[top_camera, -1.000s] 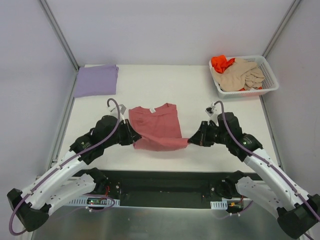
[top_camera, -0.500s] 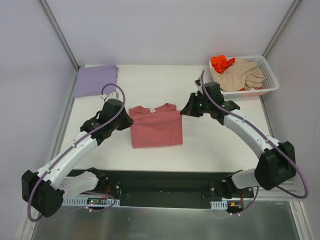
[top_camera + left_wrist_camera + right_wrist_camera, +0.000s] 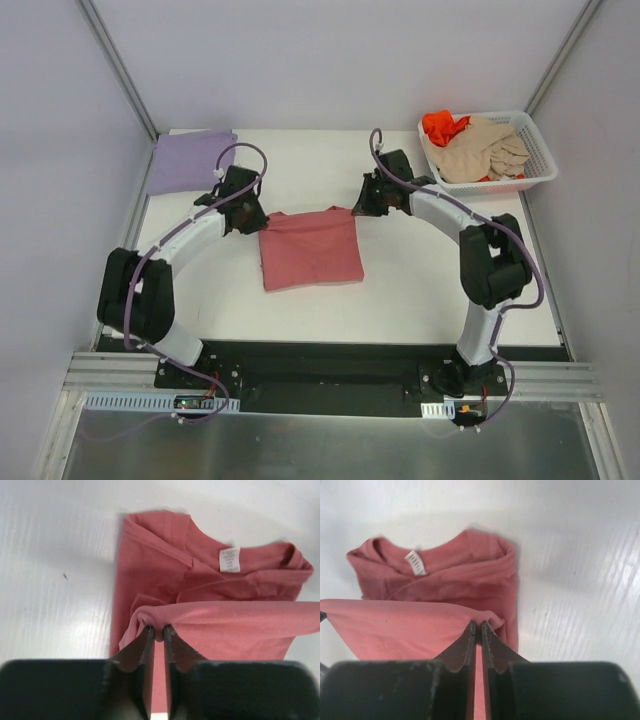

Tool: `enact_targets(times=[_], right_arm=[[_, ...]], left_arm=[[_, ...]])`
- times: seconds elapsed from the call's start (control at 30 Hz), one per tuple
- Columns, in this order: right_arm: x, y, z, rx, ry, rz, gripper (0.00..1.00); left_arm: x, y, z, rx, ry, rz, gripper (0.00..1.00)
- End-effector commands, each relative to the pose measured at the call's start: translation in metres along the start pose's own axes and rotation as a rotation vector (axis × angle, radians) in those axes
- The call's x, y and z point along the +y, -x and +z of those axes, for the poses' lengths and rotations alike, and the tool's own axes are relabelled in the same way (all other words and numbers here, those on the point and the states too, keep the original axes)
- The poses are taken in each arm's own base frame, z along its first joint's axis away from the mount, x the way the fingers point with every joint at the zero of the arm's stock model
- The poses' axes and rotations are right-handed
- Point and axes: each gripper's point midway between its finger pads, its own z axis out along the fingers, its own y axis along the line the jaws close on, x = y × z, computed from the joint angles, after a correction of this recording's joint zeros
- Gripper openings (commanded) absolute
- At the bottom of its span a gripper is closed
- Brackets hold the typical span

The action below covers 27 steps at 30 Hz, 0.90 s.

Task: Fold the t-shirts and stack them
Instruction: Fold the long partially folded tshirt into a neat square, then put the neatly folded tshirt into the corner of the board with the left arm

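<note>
The dusty rose-red t-shirt [image 3: 310, 250] lies mid-table, its near edge lifted and carried over toward its collar. My left gripper [image 3: 256, 217] is shut on that edge's left corner [image 3: 159, 630]; my right gripper [image 3: 358, 207] is shut on its right corner [image 3: 480, 622]. In both wrist views the held fold [image 3: 240, 625] [image 3: 395, 622] hangs short of the collar with its white label [image 3: 229, 560] [image 3: 414, 562]. A folded lavender-purple t-shirt [image 3: 190, 160] lies at the far left. Beige [image 3: 480, 150] and bright orange [image 3: 443, 125] t-shirts sit in the basket.
The white mesh basket [image 3: 540, 172] stands at the far right corner. Metal frame posts [image 3: 115, 65] rise at the table's back corners. The black base rail [image 3: 330, 365] runs along the near edge.
Both grippers have moved away from me, from the shirt's near edge to its collar end, pulling the hem over the shirt. The shirt now looks shorter.
</note>
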Motion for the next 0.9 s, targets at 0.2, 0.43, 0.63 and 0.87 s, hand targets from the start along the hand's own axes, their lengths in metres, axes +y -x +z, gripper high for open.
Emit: enact_targets(times=[0.2,0.43,0.63,0.87], right_arm=[[0.002,0.058,0.008,-0.077,0.031,-0.068,0.83],[0.003,0.013,-0.058,-0.134,0.068,-0.101,0.96],[-0.006,-0.048,-0.1,-0.148,0.151,-0.095,0.96],[-0.027,-0.077,-0.133,-0.207,0.11,-0.127,0.96]], left_arm=[[0.004,0.026,0.011,-0.002,0.004,0.006,0.99],[0.021,-0.027,-0.003,0.111,-0.057,0.019,0.99],[0.04,-0.063,0.022,0.226,-0.017,0.0,0.99],[0.043,-0.089,0.056,0.32,0.034,-0.012,0.62]])
